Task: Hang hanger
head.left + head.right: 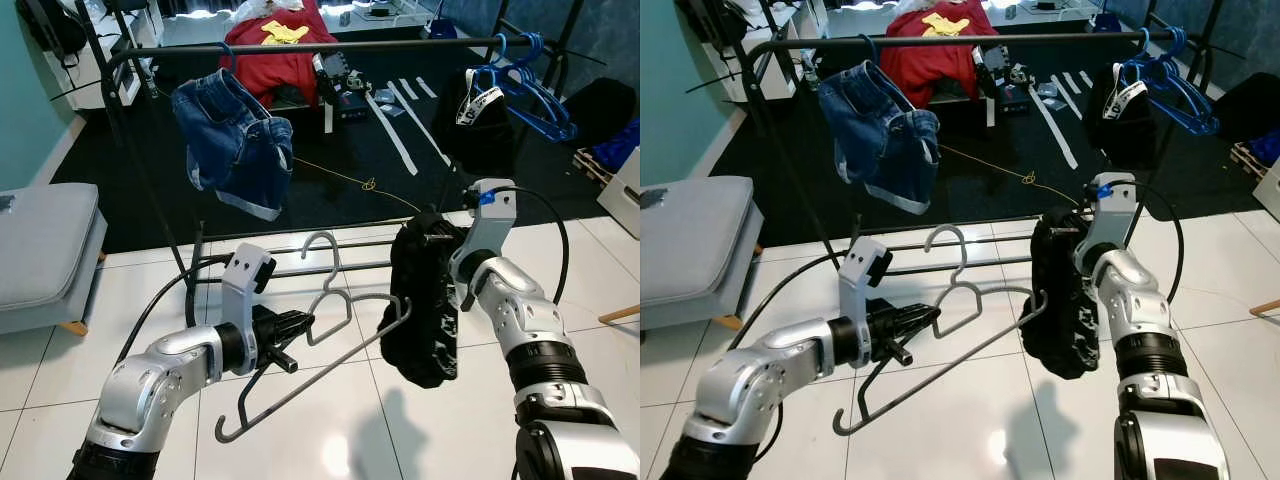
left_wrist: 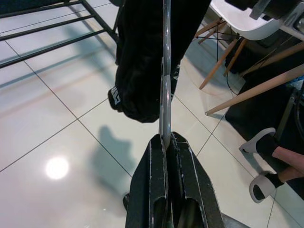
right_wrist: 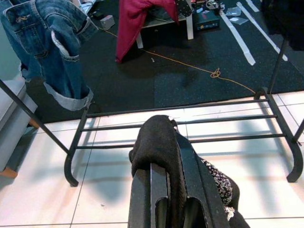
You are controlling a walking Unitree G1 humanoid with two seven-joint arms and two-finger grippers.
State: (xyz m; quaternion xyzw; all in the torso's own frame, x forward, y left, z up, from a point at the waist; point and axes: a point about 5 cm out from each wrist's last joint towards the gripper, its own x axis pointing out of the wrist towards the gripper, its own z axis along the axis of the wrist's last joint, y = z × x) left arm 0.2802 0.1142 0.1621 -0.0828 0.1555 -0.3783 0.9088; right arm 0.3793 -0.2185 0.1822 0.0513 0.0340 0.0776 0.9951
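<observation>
One grey hanger, two black garments, one denim shorts.

denim shorts hung on rack rail; blue hangers at rail's right end | red garment behind; grey seat left

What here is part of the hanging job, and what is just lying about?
Part of the job: grey hanger, pinched in the left tool; black garment, gripped by the right tool; clothes rail.

Lying about: denim shorts, blue hangers, red cloth, grey cushion.
</observation>
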